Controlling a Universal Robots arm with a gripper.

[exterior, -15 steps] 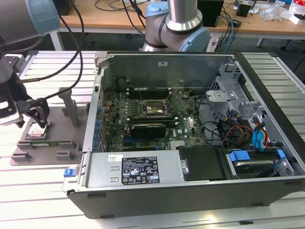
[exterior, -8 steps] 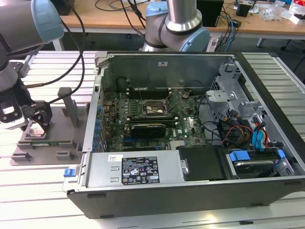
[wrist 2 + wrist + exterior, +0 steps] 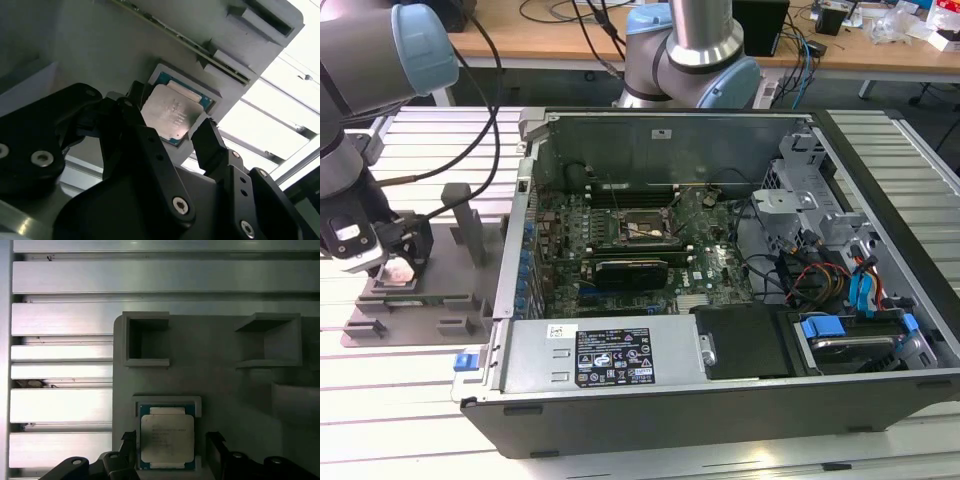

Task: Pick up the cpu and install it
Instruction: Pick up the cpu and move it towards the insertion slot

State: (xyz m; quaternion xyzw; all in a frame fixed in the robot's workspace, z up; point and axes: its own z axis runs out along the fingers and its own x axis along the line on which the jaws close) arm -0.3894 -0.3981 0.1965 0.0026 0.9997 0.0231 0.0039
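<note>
While the small flat square cpu with its pale silvery metal top (image 3: 166,437) lies in its shallow nest on the grey plastic fixture plate with raised blocks (image 3: 220,390), the black two-fingered gripper (image 3: 170,112) stands low over it; in both wrist views one dark finger sits on each side of the chip with the jaws spread, so nothing is clasped, though in the second wrist view one fingertip (image 3: 136,92) looks very close to the chip's edge.

Progress, as judged: the approach is made, the pick is not; lifting, carrying and seating the chip all remain. The black square metal-framed socket (image 3: 642,230) on the green motherboard (image 3: 720,270) sits near the centre of the exterior view, well apart from the gripper, which works at the exterior view's left at mid-height; whether the socket is ready to receive the chip I cannot tell.

Surface: a table of pale aluminium slats (image 3: 400,380) carries both the fixture plate and the open dark grey computer case (image 3: 720,410), which fills the centre and right of that view. Room: a long wooden bench (image 3: 540,40) strewn with black cables runs along the top edge, behind the grey and pale blue arm (image 3: 695,55).
</note>
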